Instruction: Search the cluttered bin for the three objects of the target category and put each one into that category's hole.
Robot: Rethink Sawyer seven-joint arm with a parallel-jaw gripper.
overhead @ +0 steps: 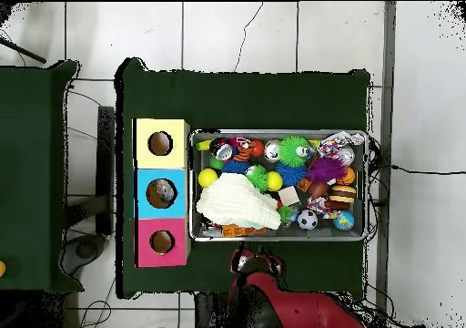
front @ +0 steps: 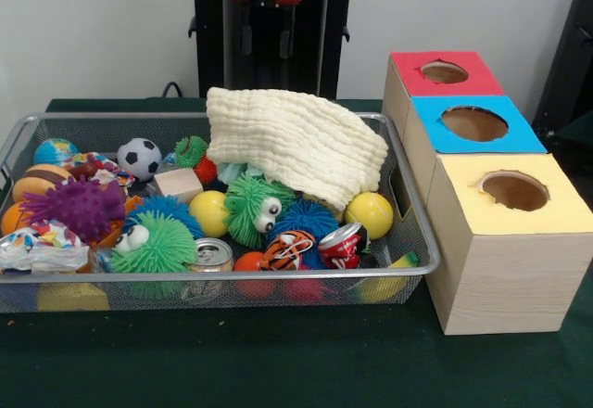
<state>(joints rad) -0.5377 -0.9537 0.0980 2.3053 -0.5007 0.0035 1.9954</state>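
The silver wire-mesh bin (front: 222,274) sits on the green table and also shows in the overhead view (overhead: 369,188). It holds a cream cloth (front: 296,139), a soccer ball (front: 140,158), a purple spiky ball (front: 74,206), green fuzzy toys with eyes (front: 250,206), two yellow balls (front: 371,213), a wooden block (front: 178,184) and two cans (front: 343,241). Beside it stand a red-topped box (front: 408,70), a blue-topped box (front: 431,116) and a yellow-topped box (front: 556,209), each with a round hole. The gripper (overhead: 248,261) is drawn back by the bin's edge nearest the robot, above the table.
The red arm (overhead: 282,306) lies over the robot's base, and the black pedestal (front: 269,46) stands behind the bin. The cloth covers part of the bin's contents. A second green table (overhead: 36,160) stands to the left in the overhead view.
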